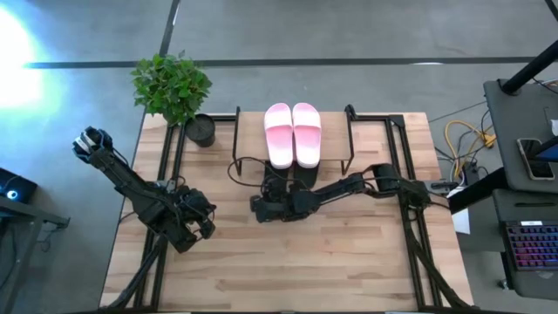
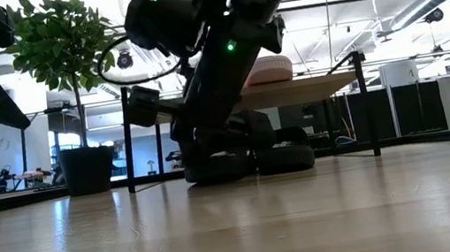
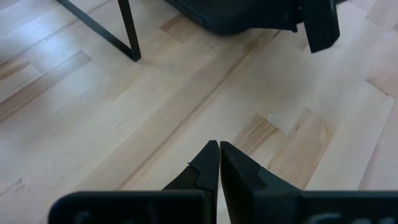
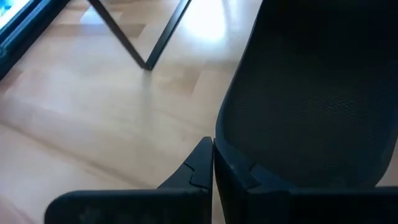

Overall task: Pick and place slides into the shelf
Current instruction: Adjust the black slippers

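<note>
Two light pink slides (image 1: 292, 133) lie side by side on the plank top of the shelf (image 1: 336, 131). In the low view the two black slides (image 2: 252, 159) rest on their soles on the table under the shelf, near its front edge. My right gripper (image 4: 212, 155) is shut and low over the table beside the black slide (image 4: 311, 93); in the high view it is at the shelf's front left (image 1: 260, 208). My left gripper (image 3: 219, 157) is shut on nothing and hovers over bare table near the left edge (image 1: 200, 228). My right gripper's shut fingers lie close beside the rounded rim (image 4: 222, 134) of one black slide, which stays flat on the table. Whether the outer side of the finger (image 4: 239, 171) touches that rim, I cannot tell.
A potted plant (image 1: 174, 85) with a black pot (image 1: 200, 130) stands at the table's far left corner, beside the shelf's thin black leg (image 3: 127, 31). Bare wooden tabletop (image 1: 305, 262) stretches across the near half. Cables and a keyboard lie off the table's right side.
</note>
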`<state>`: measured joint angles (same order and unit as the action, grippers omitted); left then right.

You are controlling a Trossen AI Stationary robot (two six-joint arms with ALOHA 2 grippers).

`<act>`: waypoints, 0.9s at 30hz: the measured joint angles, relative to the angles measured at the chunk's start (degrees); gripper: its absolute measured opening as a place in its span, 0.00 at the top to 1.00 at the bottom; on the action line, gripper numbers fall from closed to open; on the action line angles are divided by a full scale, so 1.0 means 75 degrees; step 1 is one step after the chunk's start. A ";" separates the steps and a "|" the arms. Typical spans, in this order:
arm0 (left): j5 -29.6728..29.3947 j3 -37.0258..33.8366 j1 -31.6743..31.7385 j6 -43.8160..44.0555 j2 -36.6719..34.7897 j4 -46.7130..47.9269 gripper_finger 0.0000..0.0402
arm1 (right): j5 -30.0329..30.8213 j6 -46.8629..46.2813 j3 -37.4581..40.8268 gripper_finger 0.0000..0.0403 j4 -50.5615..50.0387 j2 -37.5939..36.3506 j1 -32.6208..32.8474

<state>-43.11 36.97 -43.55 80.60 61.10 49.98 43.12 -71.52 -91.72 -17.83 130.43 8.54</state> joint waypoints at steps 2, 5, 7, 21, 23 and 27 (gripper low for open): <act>0.0000 0.0003 0.0000 0.0000 0.0000 0.0003 1.00 | 0.0166 0.0015 0.0000 0.98 -0.0005 0.0000 -0.0034; 0.0001 0.0000 0.0000 0.0000 0.0000 0.0003 1.00 | 0.0216 0.0067 0.0000 0.98 -0.0045 0.0000 -0.0130; 0.0003 0.0000 0.0000 -0.0001 0.0000 0.0003 1.00 | 0.0237 0.0184 0.0003 0.98 -0.0046 0.0000 -0.0200; 0.0099 0.0000 -0.0017 0.0000 0.0000 0.0000 1.00 | 0.0083 0.0411 -0.0267 0.98 -0.0006 -0.0047 0.0288; 0.0101 0.0000 -0.0017 0.0000 0.0000 0.0003 1.00 | 0.0187 0.0566 -0.0519 0.98 -0.0008 -0.0055 0.0592; 0.0099 0.0003 -0.0017 -0.0007 0.0053 0.0003 1.00 | 0.0637 0.0478 -0.1321 0.98 -0.1030 -0.0072 0.1123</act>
<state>-42.37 36.99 -43.68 80.54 61.50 50.00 47.90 -67.94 -101.63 -25.55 129.89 16.96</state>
